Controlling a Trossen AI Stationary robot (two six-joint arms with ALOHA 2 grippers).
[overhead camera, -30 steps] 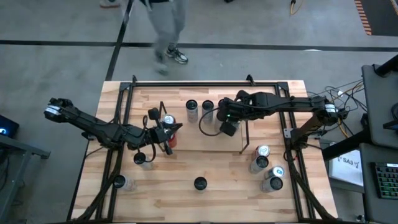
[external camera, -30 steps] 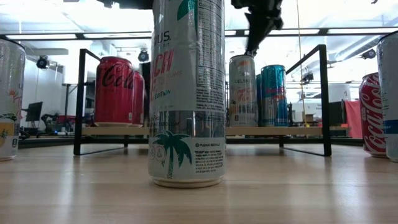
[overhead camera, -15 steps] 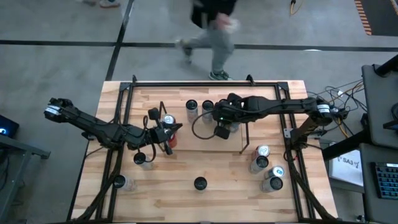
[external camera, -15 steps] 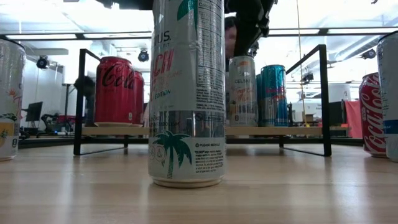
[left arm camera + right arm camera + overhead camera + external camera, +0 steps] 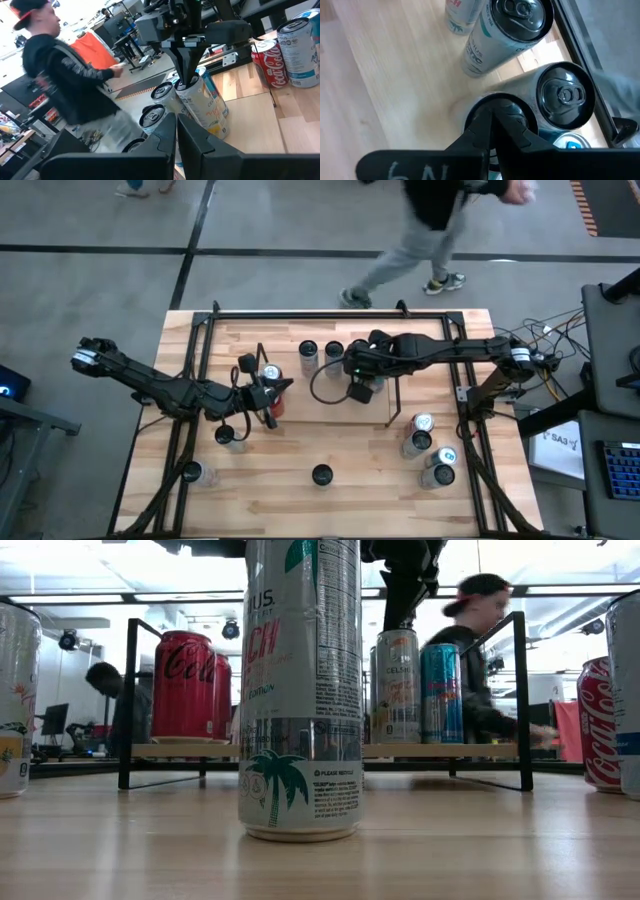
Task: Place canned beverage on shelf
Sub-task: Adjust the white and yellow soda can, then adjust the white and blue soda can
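While a person walks past the far edge of the table, the right gripper hangs over the right half of the shelf, its fingers pressed together and pointing down at the top of a pale can standing on the wood base. In the right wrist view the closed fingertips sit right on that can's dark lid, with two more cans just beside it; nothing is clamped between the jaws. In the low view a teal can stands touching the pale one, and two red cans stand at the shelf's other end. The left gripper rests near the red cans at the left end of the shelf, jaws also fully closed and holding nothing; its wrist view looks across at the right arm above the pale can. Loose cans stand about the table: one at the near middle, a cluster near the right arm's base, and two on the left.
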